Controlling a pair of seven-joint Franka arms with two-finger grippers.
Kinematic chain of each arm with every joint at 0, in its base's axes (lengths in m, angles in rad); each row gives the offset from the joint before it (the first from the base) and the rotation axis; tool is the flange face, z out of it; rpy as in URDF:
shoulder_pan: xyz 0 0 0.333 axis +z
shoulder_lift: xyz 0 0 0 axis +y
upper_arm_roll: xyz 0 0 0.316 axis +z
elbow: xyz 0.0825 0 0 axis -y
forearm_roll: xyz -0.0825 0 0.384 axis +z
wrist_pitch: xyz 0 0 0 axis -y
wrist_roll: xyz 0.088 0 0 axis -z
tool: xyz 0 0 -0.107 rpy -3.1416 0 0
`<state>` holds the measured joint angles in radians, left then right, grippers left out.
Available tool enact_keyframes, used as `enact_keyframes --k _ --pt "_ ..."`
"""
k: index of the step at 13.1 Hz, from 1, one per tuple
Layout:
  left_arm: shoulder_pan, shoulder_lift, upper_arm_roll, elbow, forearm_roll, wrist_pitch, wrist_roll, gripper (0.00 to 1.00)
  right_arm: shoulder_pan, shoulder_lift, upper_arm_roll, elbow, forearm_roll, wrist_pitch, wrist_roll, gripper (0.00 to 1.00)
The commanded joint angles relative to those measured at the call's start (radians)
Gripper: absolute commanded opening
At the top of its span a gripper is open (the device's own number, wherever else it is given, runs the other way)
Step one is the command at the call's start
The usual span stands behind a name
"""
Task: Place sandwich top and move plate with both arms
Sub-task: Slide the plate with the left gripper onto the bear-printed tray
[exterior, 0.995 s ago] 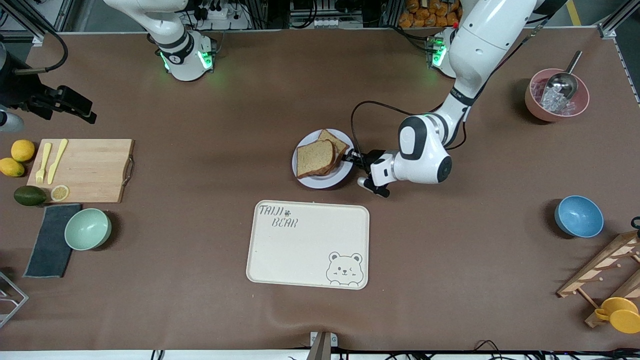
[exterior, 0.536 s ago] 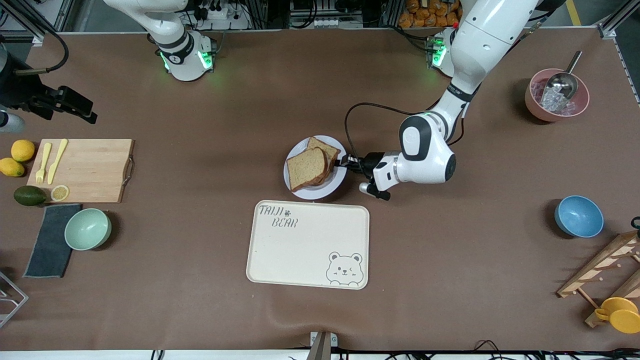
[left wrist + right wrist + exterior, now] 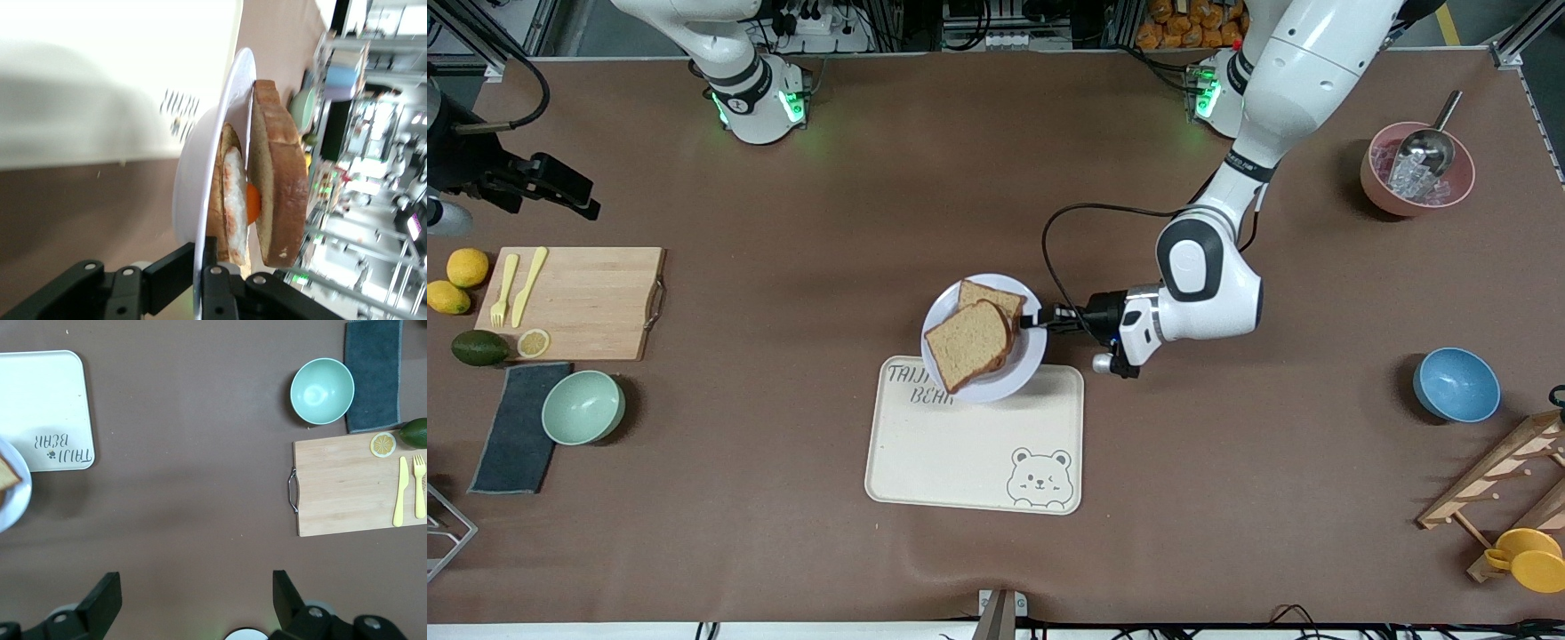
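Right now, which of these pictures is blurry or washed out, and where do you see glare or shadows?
Left wrist view: the tray is washed out to near white, the background past the bread slice is blurred and overexposed, and the plate throws a soft grey shadow. Right wrist view: sharp and evenly lit. Front view: even light, green glow at both arm bases, soft shadows beside the bowls.

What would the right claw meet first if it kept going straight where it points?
Probably bare table: the open right claw faces straight down, with the cutting board and tray off to either side.
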<state>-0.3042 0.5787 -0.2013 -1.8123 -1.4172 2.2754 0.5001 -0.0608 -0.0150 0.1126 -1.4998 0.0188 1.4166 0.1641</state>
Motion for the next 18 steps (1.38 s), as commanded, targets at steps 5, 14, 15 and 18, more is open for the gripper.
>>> enact_keyframes --k 5,14,15,18 --pt "-0.075 0.197 -0.004 0.234 -0.192 0.205 -0.014 0.0 0.009 -0.005 -0.005 -0.003 -0.016 0.005 -0.008 1.0" --pt "-0.139 0.339 -0.001 0.386 -0.192 0.357 -0.012 0.25 0.006 -0.005 -0.005 -0.011 -0.008 -0.002 -0.002 1.0" --pt "-0.141 0.336 -0.001 0.386 -0.189 0.384 -0.006 0.87 0.006 -0.005 -0.005 -0.011 -0.005 -0.004 -0.002 1.0" --pt "-0.144 0.316 0.003 0.378 -0.175 0.438 0.001 1.0 0.006 -0.003 -0.005 -0.011 -0.005 0.004 -0.002 1.0"
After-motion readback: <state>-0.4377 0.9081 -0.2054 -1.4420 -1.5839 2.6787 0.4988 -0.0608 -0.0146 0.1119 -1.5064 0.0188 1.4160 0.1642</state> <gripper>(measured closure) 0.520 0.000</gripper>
